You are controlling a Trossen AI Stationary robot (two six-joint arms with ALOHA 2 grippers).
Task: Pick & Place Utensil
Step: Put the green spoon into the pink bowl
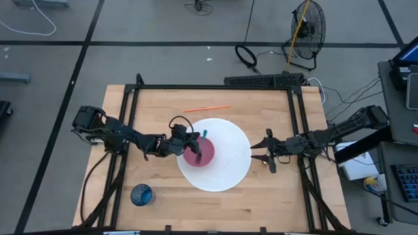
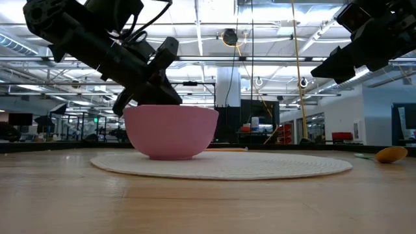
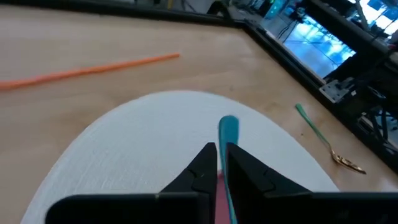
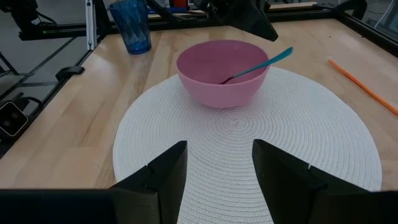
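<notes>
Left claw (image 3: 217, 163) hangs just above the teal spoon (image 3: 227, 132) in the pink bowl (image 4: 222, 73).

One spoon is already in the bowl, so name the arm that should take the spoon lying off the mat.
Right. The right gripper hangs open at the mat's right edge, close to the spoon. The left gripper is over the bowl, across the mat.

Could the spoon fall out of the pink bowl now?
It might. The teal spoon only leans on the pink bowl rim, handle sticking out. The left gripper hangs close above that handle, so a bump could flip the spoon onto the white placemat or nudge the bowl. The right gripper waits open at the mat's right edge.
</notes>
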